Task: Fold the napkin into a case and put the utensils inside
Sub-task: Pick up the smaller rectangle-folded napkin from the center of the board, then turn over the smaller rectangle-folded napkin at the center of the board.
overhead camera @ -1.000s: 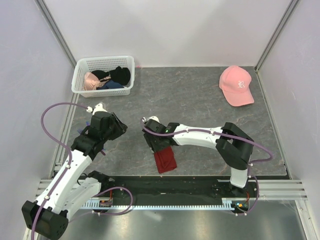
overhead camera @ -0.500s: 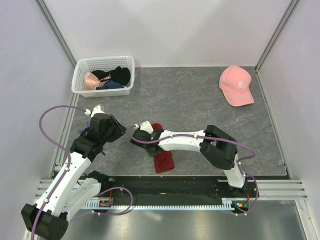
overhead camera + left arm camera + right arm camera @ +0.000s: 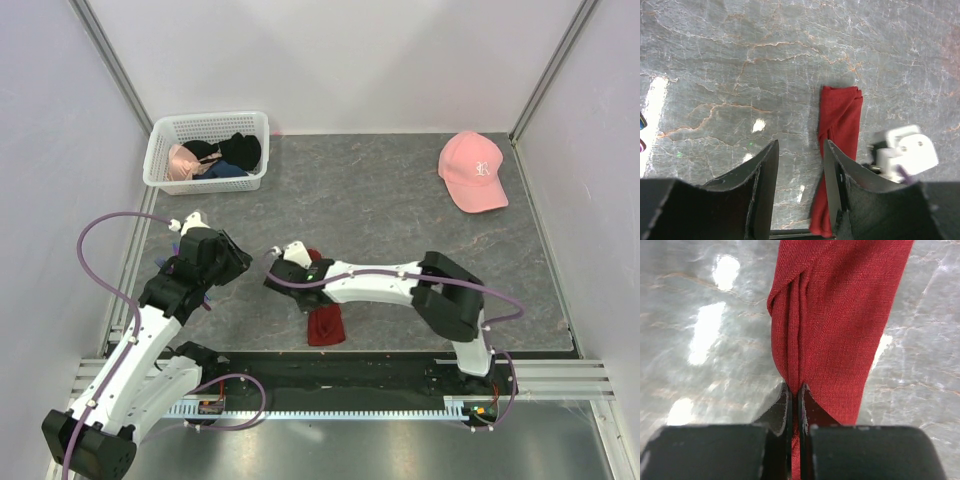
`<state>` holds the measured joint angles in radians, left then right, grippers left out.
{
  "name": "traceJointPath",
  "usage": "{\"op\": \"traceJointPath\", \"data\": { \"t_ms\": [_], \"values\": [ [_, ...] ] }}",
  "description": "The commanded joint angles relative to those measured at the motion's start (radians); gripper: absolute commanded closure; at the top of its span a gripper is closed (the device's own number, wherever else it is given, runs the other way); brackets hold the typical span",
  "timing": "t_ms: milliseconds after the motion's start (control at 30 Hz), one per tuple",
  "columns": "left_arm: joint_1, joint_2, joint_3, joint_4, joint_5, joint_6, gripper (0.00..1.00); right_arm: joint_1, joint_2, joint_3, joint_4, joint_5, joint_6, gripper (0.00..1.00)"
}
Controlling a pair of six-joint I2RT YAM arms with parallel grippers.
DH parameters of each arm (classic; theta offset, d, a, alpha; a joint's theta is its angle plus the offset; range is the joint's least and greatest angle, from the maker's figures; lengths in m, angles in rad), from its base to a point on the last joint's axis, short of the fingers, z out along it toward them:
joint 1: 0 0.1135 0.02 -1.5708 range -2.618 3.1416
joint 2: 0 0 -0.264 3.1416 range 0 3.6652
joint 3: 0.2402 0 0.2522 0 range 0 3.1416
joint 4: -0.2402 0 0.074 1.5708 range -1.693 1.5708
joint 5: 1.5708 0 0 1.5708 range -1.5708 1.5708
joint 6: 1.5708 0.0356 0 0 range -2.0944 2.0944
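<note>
My right arm [image 3: 380,280] covers the middle of the napkin [image 3: 325,326] from above, so only its near end and a small red bit by my wrist show there. From the right wrist the cloth runs off the top edge, and its near part sinks behind my own fingers. From the left wrist its lower end is cut off by one finger, and the block beside it (white, with a purple cable) is blurred.

The right arm lies low, stretched across the bench [image 3: 400,200] towards the left, with its elbow folded back on the right. The left arm [image 3: 150,330] is bent up, wrist tipped so its camera looks down on the bench.

My right fingers [image 3: 794,391] are pressed together on a pleated fold along the napkin's left edge. The rest of the strip spreads ahead of them and to their right. My left fingers [image 3: 800,149] stand spread with bench and a bit of the napkin showing between them, holding nothing. The napkin lies as a narrow strip mostly off to their right, and from above the two are apart.
</note>
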<state>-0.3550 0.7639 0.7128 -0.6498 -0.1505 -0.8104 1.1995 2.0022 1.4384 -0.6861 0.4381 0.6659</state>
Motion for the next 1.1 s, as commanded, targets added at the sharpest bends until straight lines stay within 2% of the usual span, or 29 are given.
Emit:
{"op": "traceJointPath", "data": {
  "t_ms": [0, 67, 100, 200, 333, 500, 633, 833, 967, 1033, 1067],
  "values": [
    [0.004, 0.009, 0.011, 0.004, -0.001, 0.01, 0.52, -0.082, -0.231, -0.14, 0.195, -0.308, -0.022, 1.0],
    [0.005, 0.02, 0.016, 0.007, 0.003, 0.019, 0.52, -0.122, -0.284, -0.202, 0.319, -0.436, -0.012, 1.0],
    [0.004, 0.026, 0.017, 0.009, 0.009, 0.023, 0.52, -0.165, -0.321, -0.264, 0.36, -0.567, 0.0, 1.0],
    [0.004, 0.055, 0.025, 0.012, 0.014, 0.034, 0.53, -0.242, -0.367, -0.392, 0.546, -0.73, 0.02, 1.0],
    [0.005, 0.09, 0.036, 0.018, 0.051, 0.046, 0.54, -0.308, -0.387, -0.558, 0.906, -0.996, 0.115, 1.0],
    [0.005, 0.123, 0.031, 0.085, 0.147, 0.082, 0.56, -0.379, -0.339, -0.728, 1.288, -1.15, 0.242, 1.0],
    [0.004, 0.146, 0.007, 0.165, 0.273, 0.114, 0.57, -0.434, -0.321, -0.812, 1.442, -1.211, 0.31, 1.0],
    [0.004, 0.202, -0.039, 0.321, 0.431, 0.119, 0.57, -0.537, -0.286, -0.891, 1.521, -1.318, 0.317, 0.9],
    [0.001, 0.291, -0.029, 0.403, 0.526, 0.126, 0.58, -0.635, -0.246, -0.924, 1.502, -1.389, 0.272, 0.76],
    [-0.013, 0.378, -0.01, 0.429, 0.594, 0.132, 0.59, -0.708, -0.249, -0.921, 1.392, -1.414, 0.177, 0.7],
    [-0.027, 0.409, 0.019, 0.447, 0.601, 0.137, 0.59, -0.733, -0.25, -0.897, 1.313, -1.409, 0.126, 0.61]
  ]
}}
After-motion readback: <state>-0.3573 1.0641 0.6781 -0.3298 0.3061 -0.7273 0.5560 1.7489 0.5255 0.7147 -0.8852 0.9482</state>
